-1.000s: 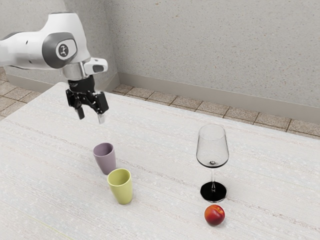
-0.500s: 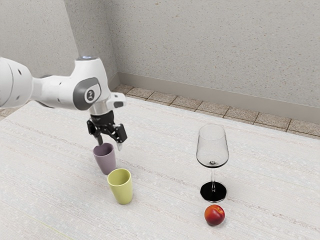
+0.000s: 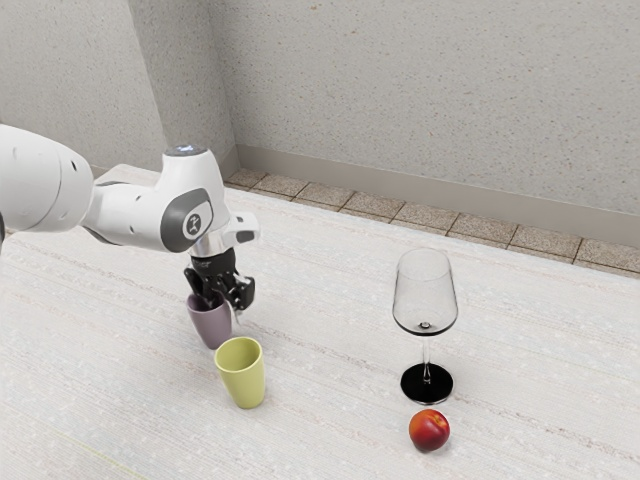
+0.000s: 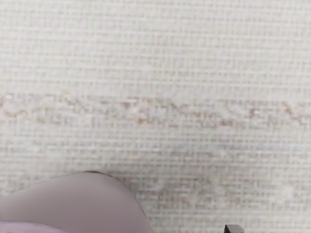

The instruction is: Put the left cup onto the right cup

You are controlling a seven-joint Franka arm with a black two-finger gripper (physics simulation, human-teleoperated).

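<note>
The purple cup [image 3: 210, 325] stands upright on the table, at the exterior view's left of the pair. The yellow-green cup [image 3: 241, 372] stands upright just in front of it and to the exterior view's right, close beside it. My black gripper [image 3: 222, 300] has come down onto the purple cup's rim, its fingers open and reaching over the rim's far side. They partly hide the rim. In the wrist view the purple cup [image 4: 73, 206] is a blurred mauve shape right under my hand, on the pale table.
A tall wine glass [image 3: 425, 320] on a black foot stands to the exterior view's right of the cups. A peach [image 3: 429, 430] lies in front of it. The pale table [image 3: 330, 250] runs back toward a tiled floor strip and a grey wall.
My hand has dropped from high above the table at the exterior view's left down to the purple cup's rim. Neither cup has moved.
</note>
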